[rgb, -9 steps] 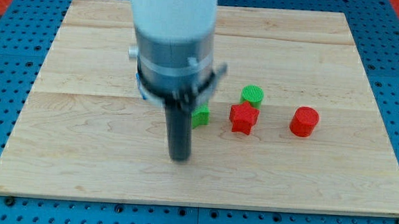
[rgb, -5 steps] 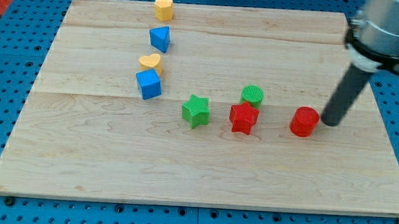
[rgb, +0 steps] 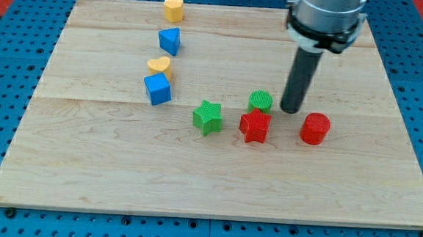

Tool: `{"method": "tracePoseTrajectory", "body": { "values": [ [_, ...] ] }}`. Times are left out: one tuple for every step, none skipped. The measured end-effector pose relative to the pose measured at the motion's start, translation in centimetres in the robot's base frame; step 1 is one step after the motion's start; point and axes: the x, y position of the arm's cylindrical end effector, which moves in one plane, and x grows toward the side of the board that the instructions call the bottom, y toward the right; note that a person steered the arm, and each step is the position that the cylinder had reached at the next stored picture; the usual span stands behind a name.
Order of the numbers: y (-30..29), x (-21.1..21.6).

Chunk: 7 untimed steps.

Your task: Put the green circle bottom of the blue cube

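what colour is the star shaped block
Green; the star shows clearly in the camera view.

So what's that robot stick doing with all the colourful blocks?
It's pushing blocks around a wooden board. My tip sits just to the view's right of the green circle, ready to nudge it toward the view's left. The circle needs to end up below the blue cube, but the green star and red star sit nearby.
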Motion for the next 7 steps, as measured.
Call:
{"method": "tracePoseTrajectory", "body": {
  "values": [
    [-2.0, 0.4],
    [-3.5, -1.2],
    [-7.6, -2.1],
    [-13.4, -2.1],
    [-12.0, -2.0],
    [-13.8, 0.9],
    [-15.3, 0.7]
  ]
}}
